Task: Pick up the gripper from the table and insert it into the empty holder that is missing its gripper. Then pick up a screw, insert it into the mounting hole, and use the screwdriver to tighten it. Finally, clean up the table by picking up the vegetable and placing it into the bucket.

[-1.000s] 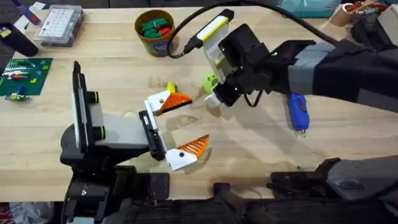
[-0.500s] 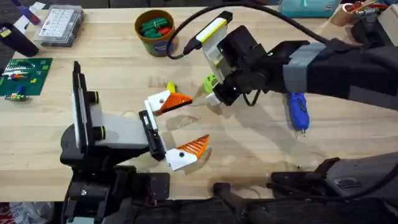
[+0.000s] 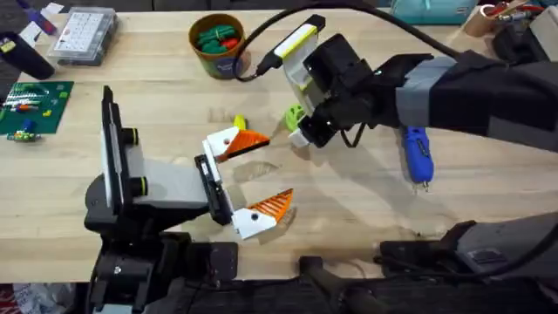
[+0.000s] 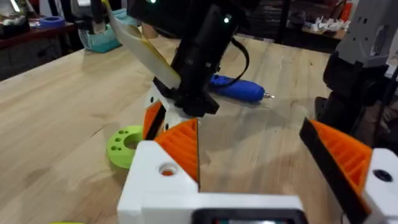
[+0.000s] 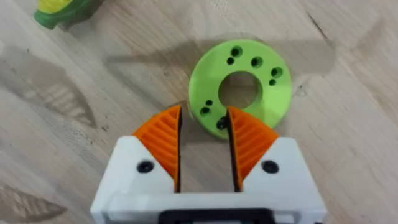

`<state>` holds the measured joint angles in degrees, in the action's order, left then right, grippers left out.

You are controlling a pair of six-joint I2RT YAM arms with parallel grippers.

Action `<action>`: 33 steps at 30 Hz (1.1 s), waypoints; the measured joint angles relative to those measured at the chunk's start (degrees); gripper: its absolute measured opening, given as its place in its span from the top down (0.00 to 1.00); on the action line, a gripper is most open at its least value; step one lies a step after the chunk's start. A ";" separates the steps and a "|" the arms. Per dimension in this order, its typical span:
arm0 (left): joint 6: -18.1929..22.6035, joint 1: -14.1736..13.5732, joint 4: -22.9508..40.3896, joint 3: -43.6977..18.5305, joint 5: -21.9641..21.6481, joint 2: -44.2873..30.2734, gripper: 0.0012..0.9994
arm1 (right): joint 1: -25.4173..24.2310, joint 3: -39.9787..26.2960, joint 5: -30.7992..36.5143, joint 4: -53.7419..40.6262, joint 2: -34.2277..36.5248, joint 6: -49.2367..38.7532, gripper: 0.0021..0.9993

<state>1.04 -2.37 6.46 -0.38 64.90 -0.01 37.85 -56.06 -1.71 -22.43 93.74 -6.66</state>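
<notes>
Vegetable (image 5: 241, 86) left of right hand (image 5: 204, 134) (not touching).

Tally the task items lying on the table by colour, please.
Lime green: 1, the ring-shaped part
Yellow and green: 1, the vegetable
Bright blue: 1, the screwdriver
Orange-brown: 1, the bucket
Total: 4

The thick plastic ring-shaped part was lime green, pitted with small dark holes. The right gripper (image 5: 204, 140) had white fingers with orange ribbed pads, as did the left gripper (image 3: 250, 179). The pen-shaped screwdriver (image 3: 418, 153) was bright blue. The round tub (image 3: 218, 45) was orange-brown, dark-labelled. The desk (image 3: 349, 201) showed pale wood grain.
</notes>
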 joint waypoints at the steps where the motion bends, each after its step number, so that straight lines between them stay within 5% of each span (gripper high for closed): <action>1: 0.00 0.00 0.00 0.02 0.00 -0.02 0.01 | 0.00 -0.15 0.02 -0.18 0.06 0.00 0.61; 12: 0.00 0.00 0.00 0.00 0.00 0.00 0.01 | 0.07 -0.74 4.28 -0.96 0.09 0.00 0.99; 33: 0.00 0.00 0.00 0.00 0.00 -0.02 0.01 | 0.09 -0.80 5.33 -1.22 0.11 0.01 1.00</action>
<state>1.04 -2.37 6.46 -0.38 64.90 -0.03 37.93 -56.86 3.62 -23.65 93.85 -6.65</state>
